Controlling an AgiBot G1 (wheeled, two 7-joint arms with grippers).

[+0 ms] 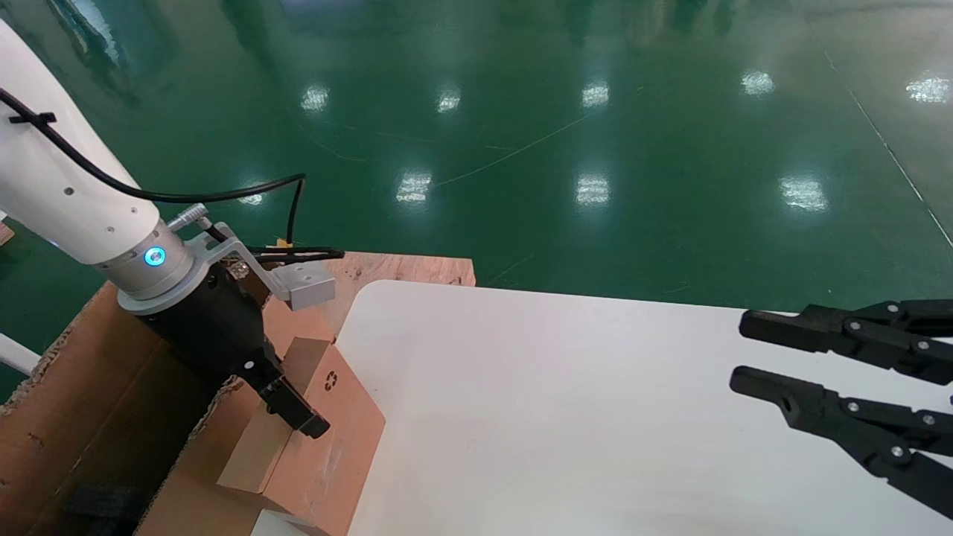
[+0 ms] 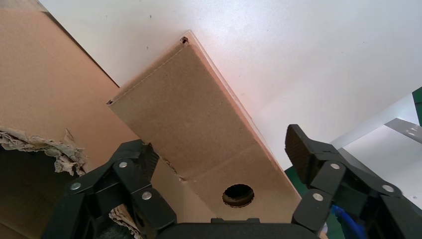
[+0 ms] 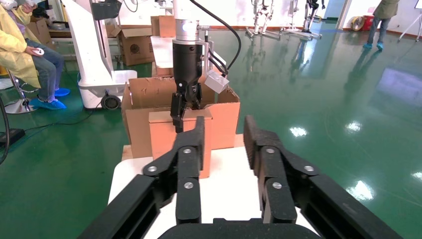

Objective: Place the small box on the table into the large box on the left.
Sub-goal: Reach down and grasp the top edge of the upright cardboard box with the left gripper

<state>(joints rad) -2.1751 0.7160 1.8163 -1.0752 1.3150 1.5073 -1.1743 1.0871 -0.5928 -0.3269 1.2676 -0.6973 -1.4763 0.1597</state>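
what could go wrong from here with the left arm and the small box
1. The left end effector straddles the small box with fingers apart and no firm grip visible, so a lift might slip or tip it.
2. The small box stands at the table edge, against the large box; a nudge might drop it between them.
3. The large box's ragged flap edge lies close to the fingers and might snag.
The right end effector is opening over the table's right side.

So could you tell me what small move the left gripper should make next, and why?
Probably close on the small box: the left gripper straddles it with fingers open, not gripping, and it stands at the table edge beside the large box. The right gripper is opening.
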